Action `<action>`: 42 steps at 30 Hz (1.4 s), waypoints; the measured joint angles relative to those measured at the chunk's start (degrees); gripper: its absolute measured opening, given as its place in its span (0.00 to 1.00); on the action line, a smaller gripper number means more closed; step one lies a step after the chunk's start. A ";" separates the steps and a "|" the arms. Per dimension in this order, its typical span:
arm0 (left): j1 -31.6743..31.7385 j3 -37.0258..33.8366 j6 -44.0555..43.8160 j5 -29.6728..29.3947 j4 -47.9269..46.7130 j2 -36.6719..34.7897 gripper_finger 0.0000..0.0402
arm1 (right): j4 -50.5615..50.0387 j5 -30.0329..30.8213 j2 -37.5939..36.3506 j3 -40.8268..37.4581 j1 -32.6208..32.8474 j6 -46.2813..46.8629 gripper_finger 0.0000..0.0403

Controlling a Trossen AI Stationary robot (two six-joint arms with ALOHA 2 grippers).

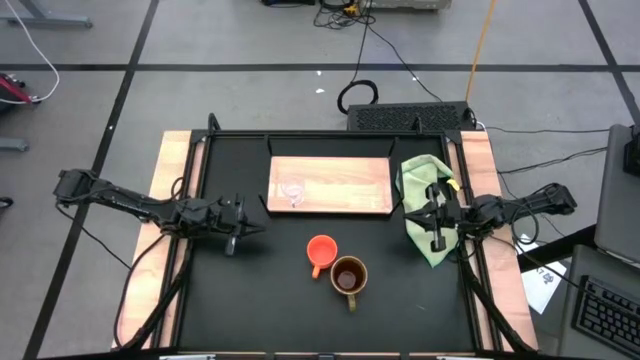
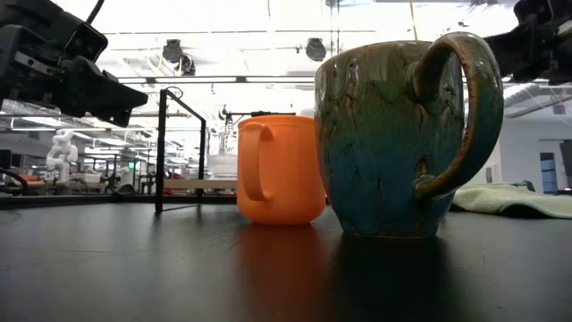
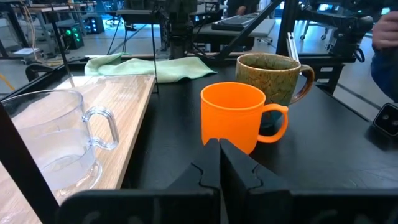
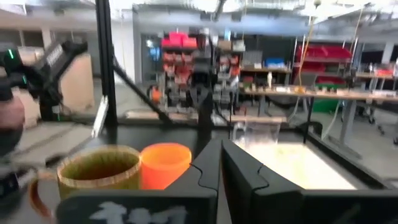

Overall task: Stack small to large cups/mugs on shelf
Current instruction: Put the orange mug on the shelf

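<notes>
The clear glass cup (image 1: 293, 193) stands on the left part of the light wood shelf (image 1: 345, 186); it also shows in the left wrist view (image 3: 56, 140). The orange mug (image 1: 321, 250) and the brown mug (image 1: 348, 275) stand side by side on the black table, nearer than the shelf. My left gripper (image 1: 246, 232) hovers left of the orange mug (image 3: 239, 118), shut and empty (image 3: 219, 155). My right gripper (image 1: 415, 215) hovers over the green cloth at the table's right, shut and empty (image 4: 221, 155), pointing toward the mugs.
A light green cloth (image 1: 430, 205) lies crumpled at the shelf's right end, under my right arm. A dark frame post (image 2: 162, 148) stands by the shelf. Bare black table lies on both sides of the mugs and in front of them.
</notes>
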 joint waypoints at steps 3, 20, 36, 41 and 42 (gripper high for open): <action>0.00 0.00 0.03 0.02 -0.02 0.00 0.01 | 0.46 0.00 3.73 1.66 0.00 0.18 0.09; 0.00 0.02 0.13 0.15 -0.02 0.00 0.01 | 17.46 -0.02 30.02 11.64 -0.11 1.54 0.51; 0.00 0.04 0.60 0.28 0.04 0.00 0.01 | 22.09 -6.14 56.02 26.10 -6.36 4.08 0.52; -0.02 0.04 0.57 0.55 0.04 0.00 0.01 | 22.12 -11.25 62.72 30.82 -9.37 5.24 0.52; -0.02 0.04 0.57 0.55 0.04 0.00 0.01 | 21.88 -12.89 63.83 31.88 -10.04 5.64 0.52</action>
